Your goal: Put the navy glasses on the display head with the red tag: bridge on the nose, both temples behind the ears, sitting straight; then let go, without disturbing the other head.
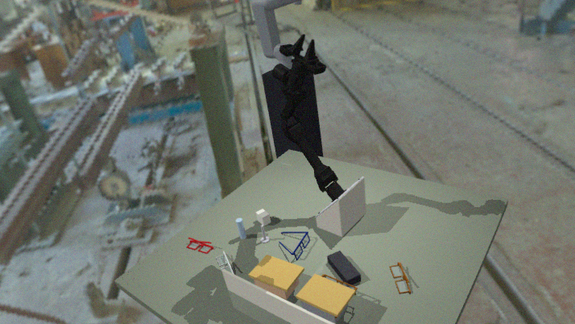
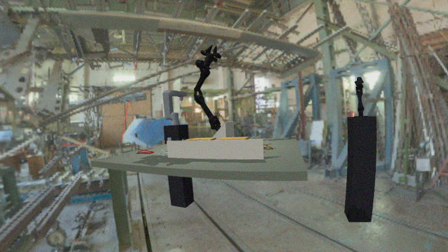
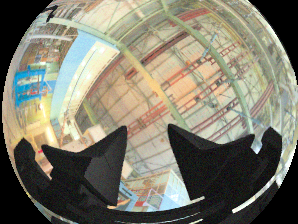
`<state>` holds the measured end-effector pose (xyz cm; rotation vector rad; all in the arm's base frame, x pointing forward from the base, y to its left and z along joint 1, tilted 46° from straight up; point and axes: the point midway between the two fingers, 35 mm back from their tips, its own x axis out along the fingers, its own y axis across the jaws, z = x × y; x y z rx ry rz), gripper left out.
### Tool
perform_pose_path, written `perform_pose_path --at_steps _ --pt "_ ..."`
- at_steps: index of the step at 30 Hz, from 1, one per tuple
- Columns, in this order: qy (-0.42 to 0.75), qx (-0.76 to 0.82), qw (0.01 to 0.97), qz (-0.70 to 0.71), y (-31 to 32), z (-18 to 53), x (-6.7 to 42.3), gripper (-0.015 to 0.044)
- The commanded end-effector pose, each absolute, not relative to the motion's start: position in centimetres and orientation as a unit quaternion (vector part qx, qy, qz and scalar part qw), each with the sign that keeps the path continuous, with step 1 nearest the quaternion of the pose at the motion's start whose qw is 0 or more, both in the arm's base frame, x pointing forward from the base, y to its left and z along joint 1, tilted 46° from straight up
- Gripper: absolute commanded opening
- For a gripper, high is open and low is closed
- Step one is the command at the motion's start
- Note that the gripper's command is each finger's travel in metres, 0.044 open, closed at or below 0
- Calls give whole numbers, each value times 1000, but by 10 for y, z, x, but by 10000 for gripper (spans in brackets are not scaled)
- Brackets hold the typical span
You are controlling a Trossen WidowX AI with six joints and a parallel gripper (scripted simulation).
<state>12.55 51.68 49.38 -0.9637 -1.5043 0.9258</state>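
Note:
The navy glasses (image 1: 299,245) lie on the green table (image 1: 443,242) (image 2: 219,167) with their temples unfolded, near the middle. Two blocky display heads with yellow tops stand at the front, a left head (image 1: 276,273) (image 2: 201,138) and a right head (image 1: 326,295) (image 2: 233,138). I cannot see a red tag on either. My gripper (image 1: 306,44) (image 2: 211,50) (image 3: 147,128) points upward high above the table's back edge, far from the glasses. Its fingers stand partly apart with nothing between them.
Red glasses (image 1: 200,245) (image 2: 147,153) lie at the left and orange glasses (image 1: 400,278) (image 2: 268,147) at the right. A dark case (image 1: 343,267), a white slanted panel (image 1: 344,207), a pale blue cylinder (image 1: 240,227), a white cube on a stand (image 1: 262,218) and a low white wall (image 1: 258,300) (image 2: 216,150) are there too.

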Motion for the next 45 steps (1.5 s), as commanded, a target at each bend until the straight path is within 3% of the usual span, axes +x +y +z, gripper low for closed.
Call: perform_pose_path --at_steps 1,13,25,35,45 --pt "-536 -427 582 438 517 454 171 200" --pt "-216 -454 705 501 474 320 288 200" --pt "160 -432 791 402 350 170 366 200" --pt "424 -389 790 212 206 75 369 200" --pt "608 -349 712 -32 57 24 313 200"
